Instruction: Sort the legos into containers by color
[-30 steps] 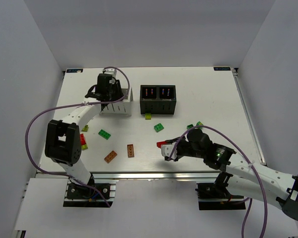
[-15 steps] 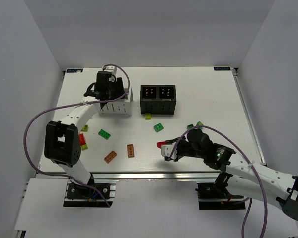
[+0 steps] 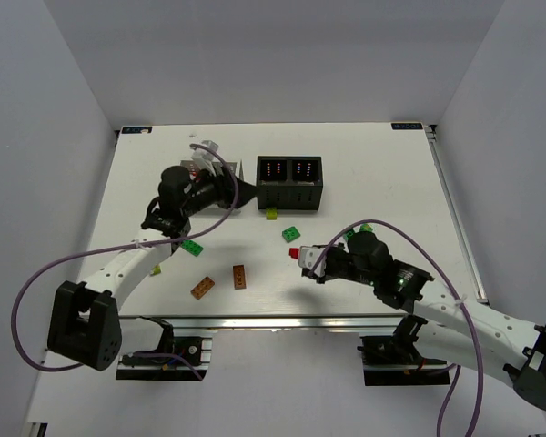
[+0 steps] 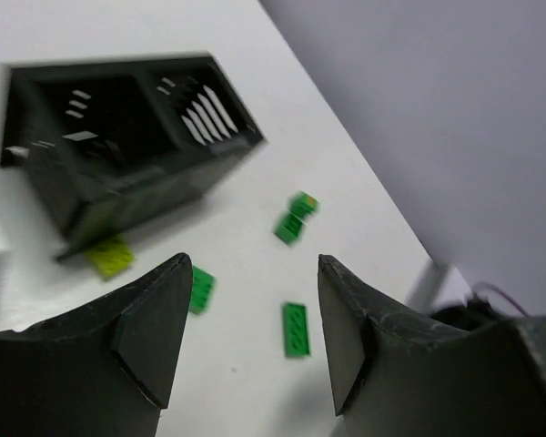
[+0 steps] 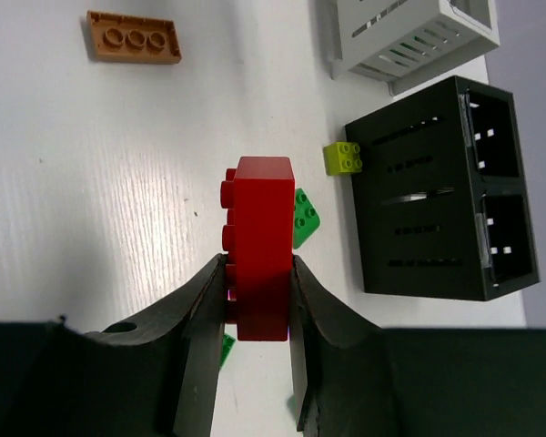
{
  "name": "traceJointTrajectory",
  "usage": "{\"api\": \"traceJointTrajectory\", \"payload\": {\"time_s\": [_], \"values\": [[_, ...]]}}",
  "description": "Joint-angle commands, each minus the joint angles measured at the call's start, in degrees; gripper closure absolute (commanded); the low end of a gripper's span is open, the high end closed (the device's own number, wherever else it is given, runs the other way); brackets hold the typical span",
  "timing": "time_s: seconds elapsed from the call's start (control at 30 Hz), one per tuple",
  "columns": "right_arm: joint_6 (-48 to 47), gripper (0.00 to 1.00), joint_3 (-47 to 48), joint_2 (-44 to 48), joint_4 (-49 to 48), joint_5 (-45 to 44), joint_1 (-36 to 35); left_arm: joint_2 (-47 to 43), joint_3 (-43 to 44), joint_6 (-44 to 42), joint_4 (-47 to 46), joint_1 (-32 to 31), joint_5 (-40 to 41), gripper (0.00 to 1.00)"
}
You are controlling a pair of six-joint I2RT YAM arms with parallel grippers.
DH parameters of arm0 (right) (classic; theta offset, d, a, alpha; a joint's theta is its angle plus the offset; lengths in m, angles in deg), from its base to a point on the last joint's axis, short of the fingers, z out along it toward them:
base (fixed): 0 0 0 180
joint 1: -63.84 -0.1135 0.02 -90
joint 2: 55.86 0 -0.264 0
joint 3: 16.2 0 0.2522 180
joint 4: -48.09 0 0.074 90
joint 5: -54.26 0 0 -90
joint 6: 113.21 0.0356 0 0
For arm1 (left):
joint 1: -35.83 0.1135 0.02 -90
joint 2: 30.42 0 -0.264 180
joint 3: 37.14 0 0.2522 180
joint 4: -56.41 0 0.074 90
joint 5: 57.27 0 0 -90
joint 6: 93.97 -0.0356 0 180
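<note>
**A:** So, starting nearest the arms, what lies there?

**B:** Two loose pieces. A brown brick lies flat on the table, and a second brown brick lies just to its right.

**A:** And the right gripper?

**B:** Clenched on the red brick. The brick is held clear of the table with its studs turned sideways. From above, it hangs to the right of the brown pair, near a green brick.

**A:** Anything past that arm?

**B:** Another green brick lies just beyond its wrist. On the left side, a green brick sits beside the left arm.

**A:** What about the left gripper?

**B:** Released. Its jaws stand apart with nothing between them, and it hovers above the table, pointed towards the black box.

**A:** Where does that box stand?

**B:** Mid-table, farther back. A lime brick lies just beside its near wall.

**A:** And the white box?

**B:** Just left of the black one. From above, the left arm covers most of it. The right wrist view shows only its slotted wall and rim, so I can't tell what's inside.
</note>
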Motion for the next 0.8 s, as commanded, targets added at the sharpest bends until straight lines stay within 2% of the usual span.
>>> {"api": "traceJointTrajectory", "payload": {"time_s": [0.0, 0.13, 0.27, 0.5, 0.77], "values": [[8.2, 1.00, 2.2, 0.0, -3.4, 5.4, 3.6, 0.7, -3.7, 3.1, -11.8, -3.3, -11.8, 0.33], [16.5, 1.00, 5.0, -0.6, -1.5, 11.3, 7.1, -2.5, -6.6, -1.5, -12.2, -7.2, -13.3, 0.32], [20.8, 1.00, 8.4, -4.3, -0.2, 16.3, 9.9, -8.1, -9.5, -6.9, -13.7, -10.5, -12.7, 0.32], [27.7, 1.00, 24.0, -16.8, 7.9, 37.2, 19.9, -11.9, -12.7, -7.4, -19.7, -11.5, -12.6, 0.31], [31.0, 1.00, 31.5, -25.9, 5.9, 59.4, 21.3, -15.2, -13.8, -8.4, -20.4, -11.5, -10.4, 0.31]]}}
